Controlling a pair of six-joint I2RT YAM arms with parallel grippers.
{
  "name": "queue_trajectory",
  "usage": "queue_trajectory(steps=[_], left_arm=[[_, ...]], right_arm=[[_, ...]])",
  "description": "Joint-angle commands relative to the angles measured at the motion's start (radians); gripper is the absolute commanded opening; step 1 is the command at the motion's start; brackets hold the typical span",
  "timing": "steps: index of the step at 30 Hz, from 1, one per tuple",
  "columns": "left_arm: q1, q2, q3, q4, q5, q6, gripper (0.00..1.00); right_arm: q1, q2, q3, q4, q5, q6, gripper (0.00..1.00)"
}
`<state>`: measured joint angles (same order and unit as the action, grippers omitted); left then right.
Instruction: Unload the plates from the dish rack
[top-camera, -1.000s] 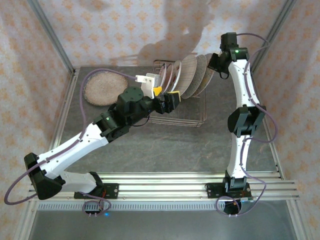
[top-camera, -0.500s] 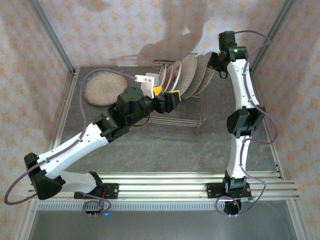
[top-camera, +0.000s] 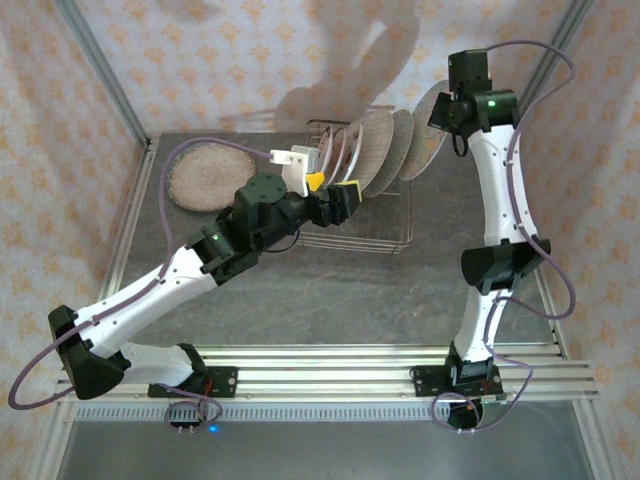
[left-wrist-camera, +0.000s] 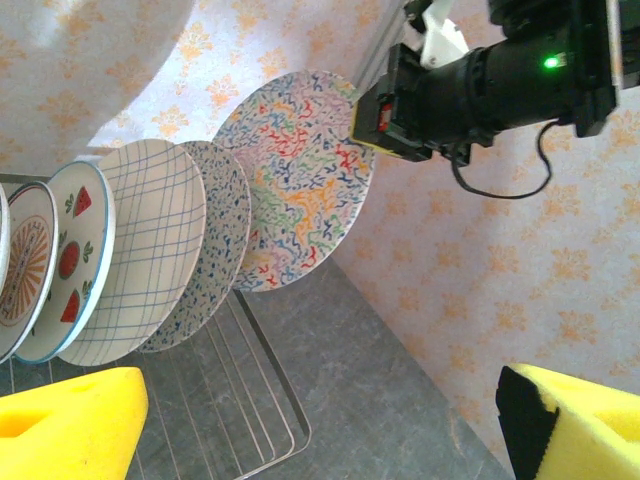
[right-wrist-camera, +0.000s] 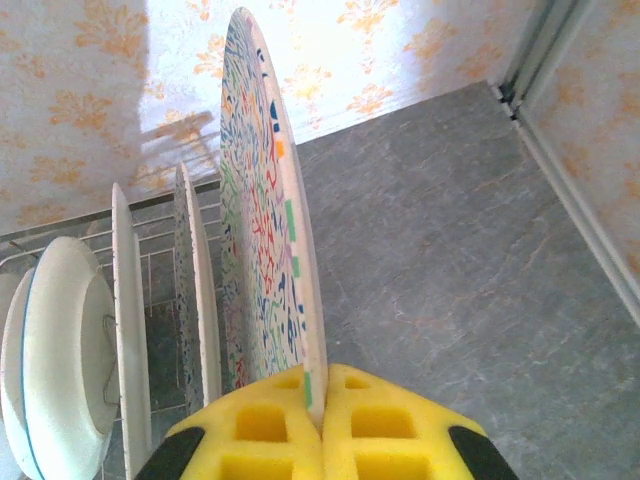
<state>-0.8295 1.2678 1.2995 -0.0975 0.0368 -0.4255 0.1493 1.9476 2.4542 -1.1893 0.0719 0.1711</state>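
plates upright in dish rack | end plate rightmost | lone plate on table, left

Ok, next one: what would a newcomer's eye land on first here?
The plate with the multicoloured squiggles, pinched by its rim in the right hand, lifted up just right of the row standing in the dish rack. Then the open left hand in front of the rack, and a brown speckled plate lying flat on the table at far left.

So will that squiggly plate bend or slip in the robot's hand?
Probably stiff: the squiggly plate shows no sag though the right hand pinches only its rim. It looks smooth and glazed, so it might slip or swing.
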Motion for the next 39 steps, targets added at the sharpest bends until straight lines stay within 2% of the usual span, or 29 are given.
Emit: queue_trajectory(steps=[1, 11, 19, 26, 30, 39], left_arm=[[-0.005, 0.005, 0.003, 0.038, 0.009, -0.024, 0.91], [-0.005, 0.048, 0.008, 0.032, 0.062, -0.111, 0.93], [-0.002, 0.100, 0.019, 0.014, 0.102, -0.230, 0.97], [0.044, 0.195, -0.007, 0.063, 0.283, -0.471, 0.96], [0.063, 0.273, 0.037, -0.003, 0.386, -0.565, 0.92], [0.073, 0.337, 0.004, 0.058, 0.483, -0.727, 0.87]], right_arm=[[0.008, -0.087, -0.017, -0.012, 0.099, 0.017, 0.00], [0.009, -0.292, -0.173, -0.005, 0.131, 0.055, 0.00], [0.008, -0.422, -0.281, -0.056, 0.078, 0.102, 0.00], [0.006, -0.538, -0.364, -0.104, 0.034, 0.184, 0.00], [0.005, -0.616, -0.425, -0.128, -0.009, 0.244, 0.00], [0.002, -0.786, -0.611, -0.111, -0.124, 0.367, 0.00]])
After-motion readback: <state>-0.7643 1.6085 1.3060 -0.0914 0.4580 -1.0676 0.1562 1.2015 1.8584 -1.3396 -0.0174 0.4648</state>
